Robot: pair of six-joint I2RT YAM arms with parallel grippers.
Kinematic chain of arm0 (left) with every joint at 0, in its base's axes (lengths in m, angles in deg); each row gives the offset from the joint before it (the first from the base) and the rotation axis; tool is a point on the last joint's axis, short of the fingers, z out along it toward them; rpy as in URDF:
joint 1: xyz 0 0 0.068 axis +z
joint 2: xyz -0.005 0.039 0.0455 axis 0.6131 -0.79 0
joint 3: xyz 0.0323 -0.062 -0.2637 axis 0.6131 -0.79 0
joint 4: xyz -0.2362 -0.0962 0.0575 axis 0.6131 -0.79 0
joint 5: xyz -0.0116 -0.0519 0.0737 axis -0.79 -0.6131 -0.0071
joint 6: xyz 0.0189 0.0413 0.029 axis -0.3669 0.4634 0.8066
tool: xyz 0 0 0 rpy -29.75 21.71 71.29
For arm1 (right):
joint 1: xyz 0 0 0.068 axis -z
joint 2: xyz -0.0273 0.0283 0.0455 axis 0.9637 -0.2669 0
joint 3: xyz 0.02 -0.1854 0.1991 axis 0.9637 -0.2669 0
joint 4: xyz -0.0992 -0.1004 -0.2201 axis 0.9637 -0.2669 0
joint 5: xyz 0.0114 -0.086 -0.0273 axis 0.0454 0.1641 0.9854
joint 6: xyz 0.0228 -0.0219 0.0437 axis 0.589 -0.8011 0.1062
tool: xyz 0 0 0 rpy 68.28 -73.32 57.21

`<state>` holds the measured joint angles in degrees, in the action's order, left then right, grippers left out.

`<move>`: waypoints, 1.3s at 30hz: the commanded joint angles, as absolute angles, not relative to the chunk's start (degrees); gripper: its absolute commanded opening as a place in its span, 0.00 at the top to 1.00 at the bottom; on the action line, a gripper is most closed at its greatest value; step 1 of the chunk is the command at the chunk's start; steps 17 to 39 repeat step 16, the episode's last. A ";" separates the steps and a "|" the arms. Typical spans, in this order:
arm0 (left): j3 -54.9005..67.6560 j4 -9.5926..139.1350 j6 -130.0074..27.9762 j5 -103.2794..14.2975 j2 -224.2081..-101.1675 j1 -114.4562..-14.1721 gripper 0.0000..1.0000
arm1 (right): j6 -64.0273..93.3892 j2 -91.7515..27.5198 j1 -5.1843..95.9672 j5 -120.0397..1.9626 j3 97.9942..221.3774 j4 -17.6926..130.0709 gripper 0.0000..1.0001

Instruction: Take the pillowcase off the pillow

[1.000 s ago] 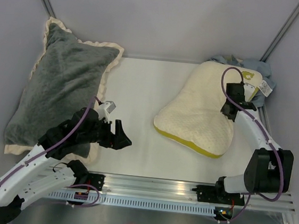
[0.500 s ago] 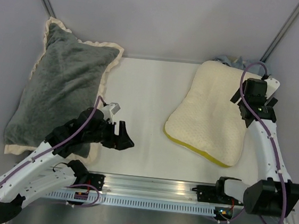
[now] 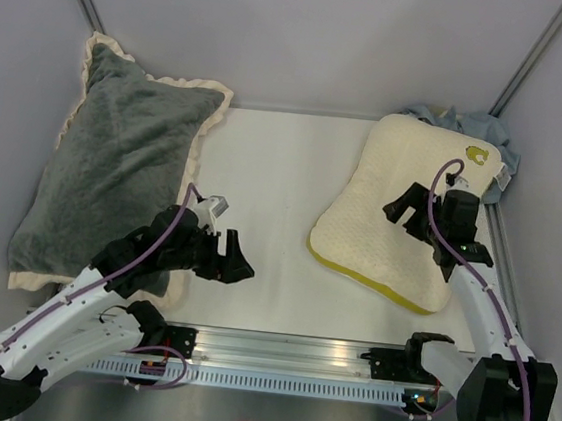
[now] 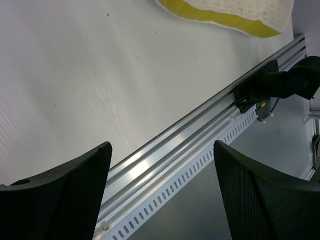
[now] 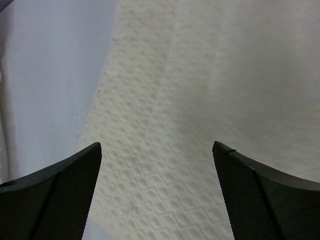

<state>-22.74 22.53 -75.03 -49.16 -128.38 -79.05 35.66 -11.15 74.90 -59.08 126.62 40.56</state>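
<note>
Cream-white quilted pillow (image 3: 379, 231) bare. Right tool (image 3: 402, 203) spread wide over pillow, empty. Left tool (image 3: 238, 258) released, well left of pillow. Crumpled grey-blue pillowcase (image 3: 481, 126) behind pillow.

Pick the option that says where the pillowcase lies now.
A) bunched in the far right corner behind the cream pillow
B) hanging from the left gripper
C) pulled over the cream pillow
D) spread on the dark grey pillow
A: the pillowcase shows as a crumpled blue-grey heap at the far right corner, just behind the pillow, whose cream quilted face lies bare.
</note>
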 commanded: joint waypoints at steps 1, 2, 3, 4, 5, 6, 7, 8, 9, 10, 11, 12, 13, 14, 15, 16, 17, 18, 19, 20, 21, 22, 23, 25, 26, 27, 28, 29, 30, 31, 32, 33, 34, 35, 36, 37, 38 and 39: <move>-22.64 21.98 -75.65 -47.40 -125.52 -79.21 0.12 | 41.70 -8.87 74.78 -74.41 121.68 56.15 0.02; -22.64 21.54 -75.47 -46.87 -125.25 -79.21 0.12 | 41.97 -9.22 74.78 -75.29 121.23 56.26 0.02; -22.72 21.36 -75.56 -46.78 -125.08 -79.21 0.12 | 42.32 -9.39 73.91 -75.83 120.88 56.26 0.02; -22.99 21.27 -75.65 -46.86 -124.73 -79.21 0.12 | 42.15 -9.66 73.12 -75.83 120.79 56.34 0.02; -23.16 21.62 -75.82 -47.30 -124.55 -79.21 0.12 | 41.97 -10.27 72.94 -75.40 120.88 56.35 0.02; -23.25 21.71 -76.00 -47.30 -124.46 -79.21 0.12 | 41.53 -10.62 72.85 -74.87 121.05 56.00 0.02; -23.43 21.88 -76.17 -47.39 -124.63 -79.21 0.12 | 40.48 -10.97 72.85 -73.91 121.23 55.21 0.02; -23.60 22.23 -76.44 -47.65 -124.90 -79.21 0.12 | 39.95 -11.67 72.76 -72.77 121.49 53.03 0.02; -23.60 23.19 -76.61 -48.00 -125.25 -79.21 0.12 | 39.25 -12.03 72.67 -71.36 122.19 51.96 0.02; -23.34 23.73 -76.61 -48.53 -125.86 -79.21 0.12 | 38.11 -12.29 72.67 -71.35 122.37 51.17 0.02; -23.08 24.08 -76.70 -49.67 -127.43 -79.21 0.12 | 37.75 -12.38 72.59 -71.26 122.37 50.99 0.02; -22.90 24.78 -76.61 -50.11 -128.06 -79.21 0.12 | 37.49 -12.21 72.58 -70.83 122.29 50.81 0.02; -22.55 24.96 -76.61 -50.20 -128.76 -79.21 0.12 | 37.31 -12.12 72.24 -69.69 122.28 50.55 0.02; -22.29 25.40 -76.53 -50.20 -129.38 -79.21 0.12 | 37.40 -11.77 72.15 -69.07 122.46 49.94 0.02; -22.29 25.75 -76.61 -50.38 -129.47 -79.21 0.12 | 37.40 -11.68 71.97 -68.80 122.46 49.93 0.02; -22.46 26.45 -76.79 -50.29 -129.47 -79.21 0.12 | 37.48 -11.51 71.80 -68.80 122.63 50.19 0.02; -22.46 26.45 -76.79 -50.29 -129.47 -79.21 0.12 | 37.48 -11.51 71.80 -68.80 122.63 50.19 0.02; -22.46 26.45 -76.79 -50.29 -129.47 -79.21 0.12 | 37.48 -11.51 71.80 -68.80 122.63 50.19 0.02; -22.46 26.45 -76.79 -50.29 -129.47 -79.21 0.12 | 37.48 -11.51 71.80 -68.80 122.63 50.19 0.02; -22.46 26.45 -76.79 -50.29 -129.47 -79.21 0.12 | 37.48 -11.51 71.80 -68.80 122.63 50.19 0.02; -22.46 26.45 -76.79 -50.29 -129.47 -79.21 0.12 | 37.48 -11.51 71.80 -68.80 122.63 50.19 0.02; -22.46 26.45 -76.79 -50.29 -129.47 -79.21 0.12 | 37.48 -11.51 71.80 -68.80 122.63 50.19 0.02; -22.46 26.45 -76.79 -50.29 -129.47 -79.21 0.12 | 37.48 -11.51 71.80 -68.80 122.63 50.19 0.02; -22.46 26.45 -76.79 -50.29 -129.47 -79.21 0.12 | 37.48 -11.51 71.80 -68.80 122.63 50.19 0.02; -22.46 26.45 -76.79 -50.29 -129.47 -79.21 0.12 | 37.48 -11.51 71.80 -68.80 122.63 50.19 0.02; -22.46 26.45 -76.79 -50.29 -129.47 -79.21 0.12 | 37.48 -11.51 71.80 -68.80 122.63 50.19 0.02; -22.46 26.45 -76.79 -50.29 -129.47 -79.21 0.12 | 37.48 -11.51 71.80 -68.80 122.63 50.19 0.02; -22.46 26.45 -76.79 -50.29 -129.47 -79.21 0.12 | 37.48 -11.51 71.80 -68.80 122.63 50.19 0.02; -22.46 26.45 -76.79 -50.29 -129.47 -79.21 0.12 | 37.48 -11.51 71.80 -68.80 122.63 50.19 0.02; -22.46 26.45 -76.79 -50.29 -129.47 -79.21 0.12 | 37.48 -11.51 71.80 -68.80 122.63 50.19 0.02; -22.46 26.45 -76.79 -50.29 -129.47 -79.21 0.12 | 37.48 -11.51 71.80 -68.80 122.63 50.19 0.02; -22.46 26.45 -76.79 -50.29 -129.47 -79.21 0.12 | 37.48 -11.51 71.80 -68.80 122.63 50.19 0.02; -22.46 26.45 -76.79 -50.29 -129.47 -79.21 0.12 | 37.48 -11.51 71.80 -68.80 122.63 50.19 0.02; -22.46 26.45 -76.79 -50.29 -129.47 -79.21 0.12 | 37.48 -11.51 71.80 -68.80 122.63 50.19 0.02; -22.46 26.45 -76.79 -50.29 -129.47 -79.21 0.12 | 37.48 -11.51 71.80 -68.80 122.63 50.19 0.02; -22.46 26.45 -76.79 -50.29 -129.47 -79.21 0.12 | 37.48 -11.51 71.80 -68.80 122.63 50.19 0.02; -22.46 26.45 -76.79 -50.29 -129.47 -79.21 0.12 | 37.48 -11.51 71.80 -68.80 122.63 50.19 0.02; -22.46 26.45 -76.79 -50.29 -129.47 -79.21 0.12 | 37.48 -11.51 71.80 -68.80 122.63 50.19 0.02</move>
